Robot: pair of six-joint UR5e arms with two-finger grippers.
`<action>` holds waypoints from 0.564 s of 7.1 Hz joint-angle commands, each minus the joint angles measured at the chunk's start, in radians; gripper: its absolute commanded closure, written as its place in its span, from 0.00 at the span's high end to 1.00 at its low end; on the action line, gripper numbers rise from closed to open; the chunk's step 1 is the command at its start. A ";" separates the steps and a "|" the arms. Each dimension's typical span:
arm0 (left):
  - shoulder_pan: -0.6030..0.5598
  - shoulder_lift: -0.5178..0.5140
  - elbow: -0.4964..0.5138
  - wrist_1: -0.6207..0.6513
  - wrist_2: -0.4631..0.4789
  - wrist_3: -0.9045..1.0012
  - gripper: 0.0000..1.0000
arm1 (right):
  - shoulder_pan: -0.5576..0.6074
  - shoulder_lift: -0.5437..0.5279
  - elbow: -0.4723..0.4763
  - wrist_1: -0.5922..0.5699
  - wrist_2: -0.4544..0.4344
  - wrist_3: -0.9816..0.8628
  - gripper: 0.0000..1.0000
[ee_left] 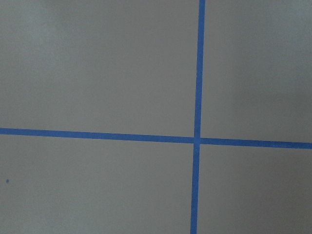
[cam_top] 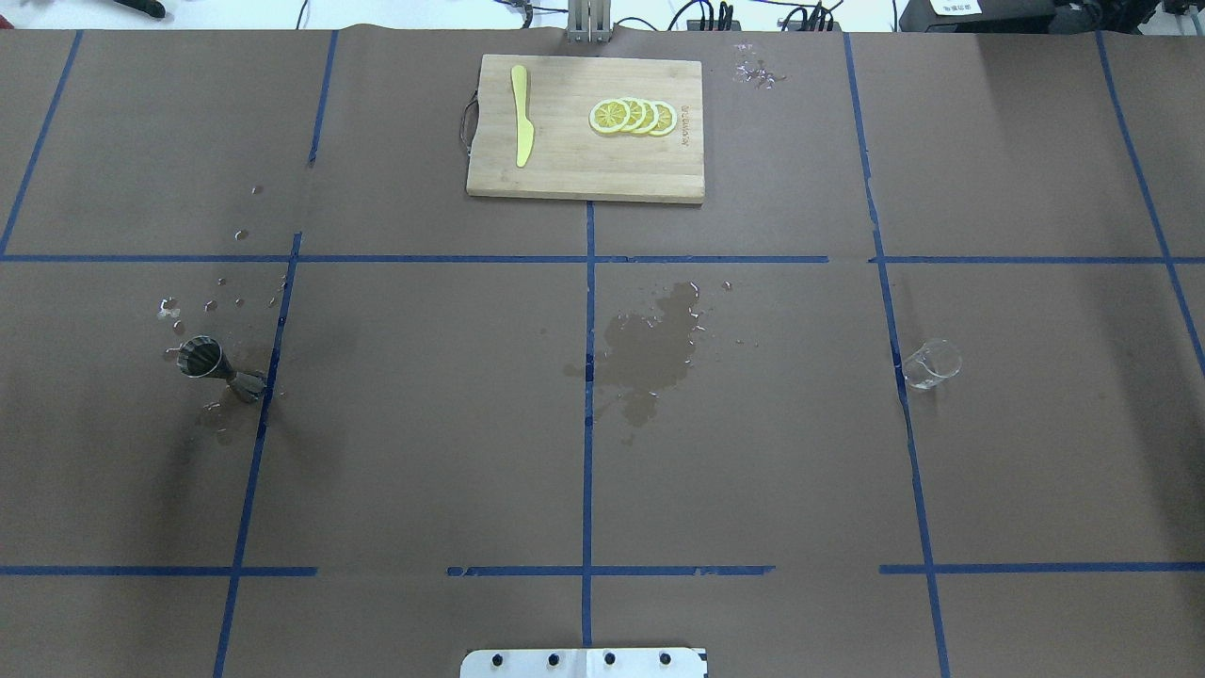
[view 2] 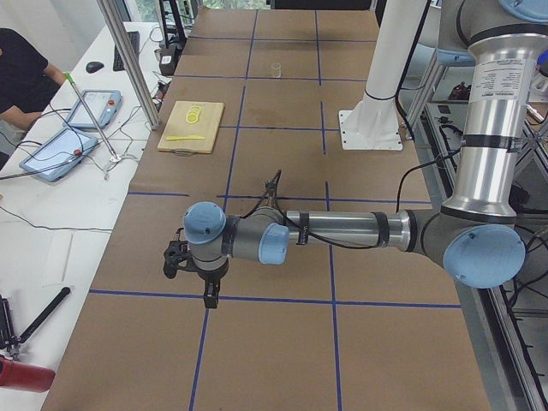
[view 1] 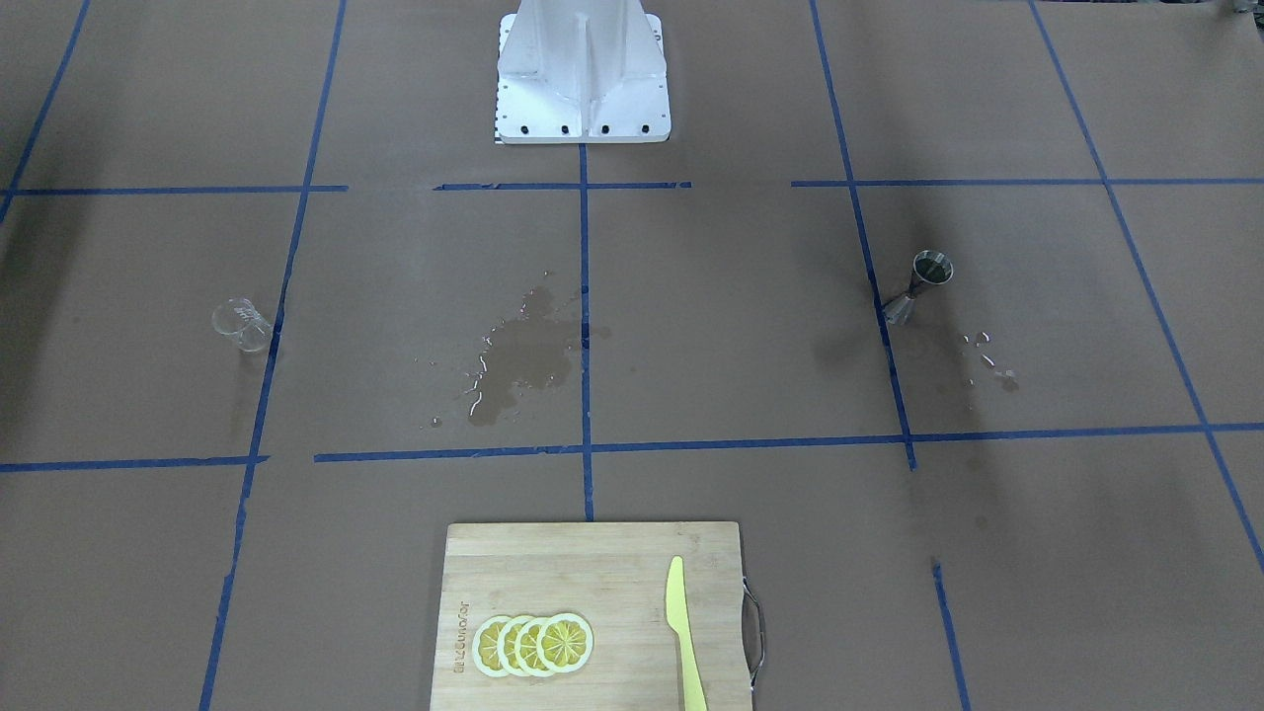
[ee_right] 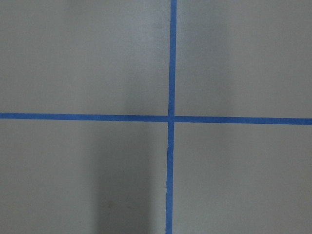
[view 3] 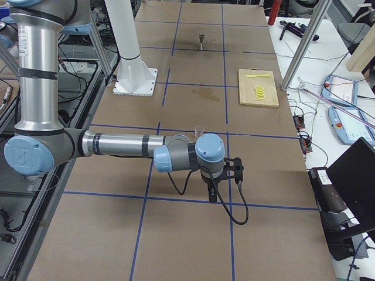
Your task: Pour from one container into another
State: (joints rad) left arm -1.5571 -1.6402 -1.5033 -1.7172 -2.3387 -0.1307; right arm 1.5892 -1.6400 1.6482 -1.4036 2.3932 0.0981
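Note:
The clear glass cup (view 1: pixel 242 324) stands upright on the brown paper on the robot's right side, also seen in the overhead view (cam_top: pixel 932 363) and just beyond the near arm in the right-side view (view 3: pixel 199 130). The metal jigger (view 1: pixel 918 286) stands upright on the robot's left side (cam_top: pixel 218 367), far off in the right-side view (view 3: pixel 201 40). My left gripper (view 2: pixel 210 295) hangs well above the table's left end and my right gripper (view 3: pixel 212 193) over its right end. Both are away from the vessels, and I cannot tell whether they are open or shut. Both wrist views show only paper and blue tape.
A wooden cutting board (cam_top: pixel 565 160) with lemon slices (cam_top: pixel 633 116) and a yellow knife (cam_top: pixel 521 127) lies at the far middle edge. Wet stains (cam_top: pixel 650 353) mark the centre, and droplets lie near the jigger. The robot base (view 1: pixel 583 74) stands at the near middle. An operator (view 2: pixel 21 77) sits beside tablets.

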 commanded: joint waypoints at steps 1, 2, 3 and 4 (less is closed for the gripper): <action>0.032 -0.001 -0.003 -0.031 -0.005 -0.003 1.00 | 0.000 -0.001 0.001 0.000 0.018 0.000 1.00; 0.048 -0.001 0.000 -0.033 -0.028 -0.004 1.00 | 0.000 -0.001 0.001 0.000 0.018 0.000 1.00; 0.048 0.000 -0.002 -0.033 -0.028 -0.004 1.00 | 0.000 -0.001 0.002 0.000 0.017 0.000 1.00; 0.048 0.003 -0.005 -0.032 -0.028 -0.003 1.00 | 0.000 -0.001 0.002 0.000 0.017 0.000 1.00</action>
State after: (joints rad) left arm -1.5120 -1.6396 -1.5054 -1.7486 -2.3640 -0.1344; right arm 1.5892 -1.6413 1.6500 -1.4036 2.4101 0.0982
